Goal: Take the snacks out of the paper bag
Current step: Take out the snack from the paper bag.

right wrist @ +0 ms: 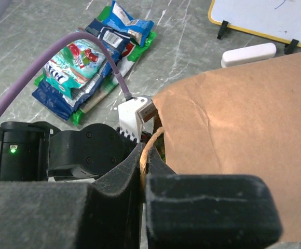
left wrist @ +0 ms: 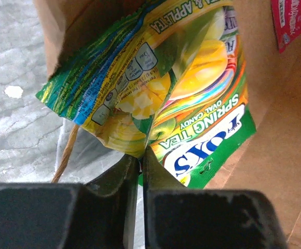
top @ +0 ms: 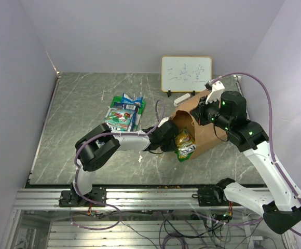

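Left gripper (left wrist: 140,174) apparently nips only the edge of a glossy yellow-green candy packet (left wrist: 192,98): slip risk. Right gripper (right wrist: 142,166), clamped on the brown kraft paper bag (right wrist: 233,129), could tear it.

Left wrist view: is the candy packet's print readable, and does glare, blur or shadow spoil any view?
Left wrist: the candy packet is sharp, "Spring Tea Oval Candy" readable, mild sheen on its crinkled edge; the left pincer is dark and soft. Right wrist: the right pincer is blurred up close, snack pile and paper bag crisp. Top external: even light, faint shadows, no glare.
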Controlling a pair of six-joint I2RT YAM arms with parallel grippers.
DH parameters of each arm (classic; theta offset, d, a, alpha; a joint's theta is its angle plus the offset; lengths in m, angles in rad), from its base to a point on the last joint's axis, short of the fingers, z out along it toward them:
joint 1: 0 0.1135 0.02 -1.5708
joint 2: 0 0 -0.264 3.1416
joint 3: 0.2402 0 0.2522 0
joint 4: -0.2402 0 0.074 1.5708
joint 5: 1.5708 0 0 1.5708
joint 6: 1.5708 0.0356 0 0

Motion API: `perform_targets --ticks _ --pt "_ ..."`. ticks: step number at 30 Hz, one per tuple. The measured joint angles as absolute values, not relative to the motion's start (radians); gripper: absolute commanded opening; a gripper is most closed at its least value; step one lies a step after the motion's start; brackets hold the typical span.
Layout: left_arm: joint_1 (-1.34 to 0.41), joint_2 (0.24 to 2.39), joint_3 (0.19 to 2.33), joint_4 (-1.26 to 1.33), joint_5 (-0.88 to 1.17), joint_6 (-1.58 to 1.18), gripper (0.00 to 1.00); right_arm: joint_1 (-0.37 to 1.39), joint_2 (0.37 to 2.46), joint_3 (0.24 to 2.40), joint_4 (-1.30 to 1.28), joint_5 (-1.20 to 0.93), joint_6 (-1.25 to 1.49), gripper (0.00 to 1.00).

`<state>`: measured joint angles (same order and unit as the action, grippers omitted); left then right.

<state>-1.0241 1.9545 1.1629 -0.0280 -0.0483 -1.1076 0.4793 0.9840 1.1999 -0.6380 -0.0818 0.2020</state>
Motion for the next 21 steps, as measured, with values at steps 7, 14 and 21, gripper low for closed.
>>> perform_targets --ticks 7,14,21 --pt "-1.022 1.901 1.216 -0.134 -0.036 -1.025 0.07 0.479 0.986 1.200 -0.616 -0.051 0.195 0.00" --pt "-1.022 1.816 1.282 -0.236 0.012 -0.972 0.07 0.479 1.009 1.205 -0.589 -0.002 0.194 0.00" --pt "-1.022 1.700 1.348 -0.377 0.050 -0.878 0.07 0.479 1.010 1.206 -0.561 0.065 0.195 0.00"
